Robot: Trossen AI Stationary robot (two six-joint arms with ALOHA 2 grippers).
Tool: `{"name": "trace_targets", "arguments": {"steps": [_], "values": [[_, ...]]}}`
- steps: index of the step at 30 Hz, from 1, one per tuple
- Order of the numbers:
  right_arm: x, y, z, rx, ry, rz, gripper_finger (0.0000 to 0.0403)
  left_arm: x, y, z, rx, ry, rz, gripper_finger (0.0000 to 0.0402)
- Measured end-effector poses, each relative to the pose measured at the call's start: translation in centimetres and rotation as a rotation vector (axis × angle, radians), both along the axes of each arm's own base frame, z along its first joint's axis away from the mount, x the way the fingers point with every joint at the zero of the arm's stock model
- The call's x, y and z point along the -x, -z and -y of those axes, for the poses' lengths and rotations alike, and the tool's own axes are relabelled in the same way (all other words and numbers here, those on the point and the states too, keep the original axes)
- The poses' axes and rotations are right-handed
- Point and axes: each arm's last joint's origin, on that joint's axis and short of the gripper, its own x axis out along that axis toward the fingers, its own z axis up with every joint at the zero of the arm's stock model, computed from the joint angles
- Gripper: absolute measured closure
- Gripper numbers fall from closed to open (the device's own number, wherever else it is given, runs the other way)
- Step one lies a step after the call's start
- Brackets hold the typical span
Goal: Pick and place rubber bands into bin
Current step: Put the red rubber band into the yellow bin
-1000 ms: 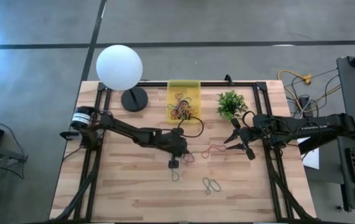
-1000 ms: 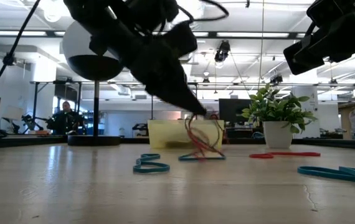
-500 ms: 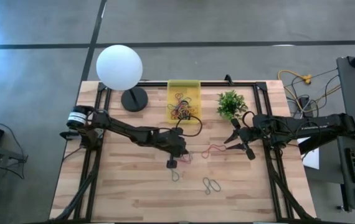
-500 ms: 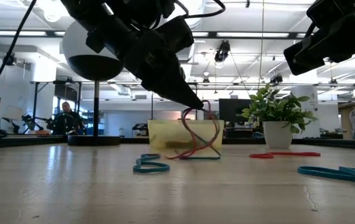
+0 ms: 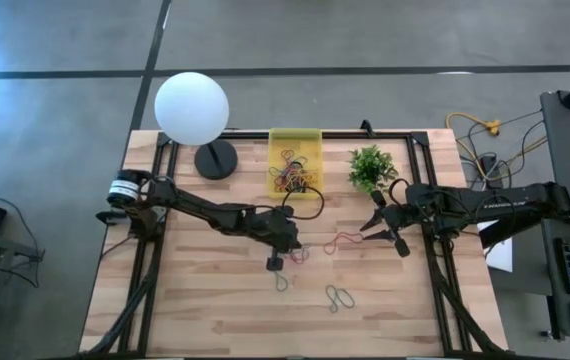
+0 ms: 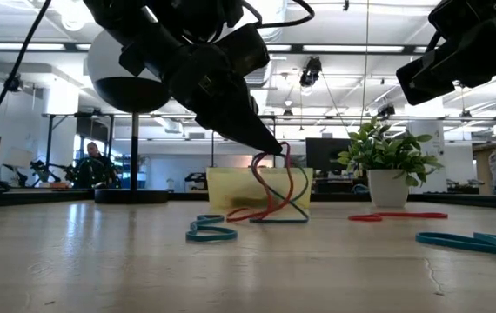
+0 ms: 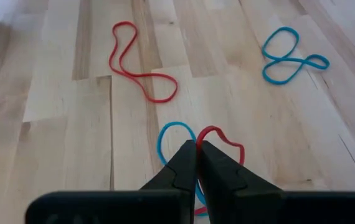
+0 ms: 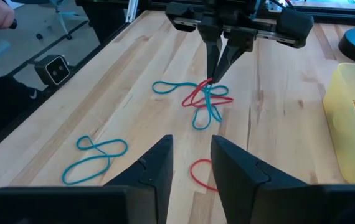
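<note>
At mid-table, the left gripper [image 6: 276,149], clamped shut on red and blue rubber bands [image 6: 276,196], has lifted them slightly higher; right gripper [image 8: 190,163] hovers parted.

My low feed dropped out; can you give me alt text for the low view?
The left pincer, shut on red and blue rubber bands, lifts them partly off the wooden table before the yellow bin. More bands lie nearby.
</note>
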Motion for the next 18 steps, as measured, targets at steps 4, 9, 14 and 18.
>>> {"name": "trace_targets", "arguments": {"steps": [4, 9, 14, 18], "values": [[0.00, 0.00, 0.00, 0.000, 0.000, 0.000, 0.0310, 0.00, 0.00, 0.00, -0.002, 0.002, 0.001, 0.0400], [0.00, 0.00, 0.00, 0.000, 0.000, 0.000, 0.0307, -0.01, 0.00, 0.00, -0.005, 0.004, 0.002, 0.0400], [0.00, 0.01, 0.00, 0.000, 0.000, 0.000, 0.0313, 0.00, 0.04, 0.00, -0.007, 0.004, 0.001, 0.0400], [0.03, 0.07, 0.00, -0.019, 0.008, -0.013, 0.0314, 0.06, 0.14, -0.01, -0.008, 0.004, -0.002, 0.0400]]}}
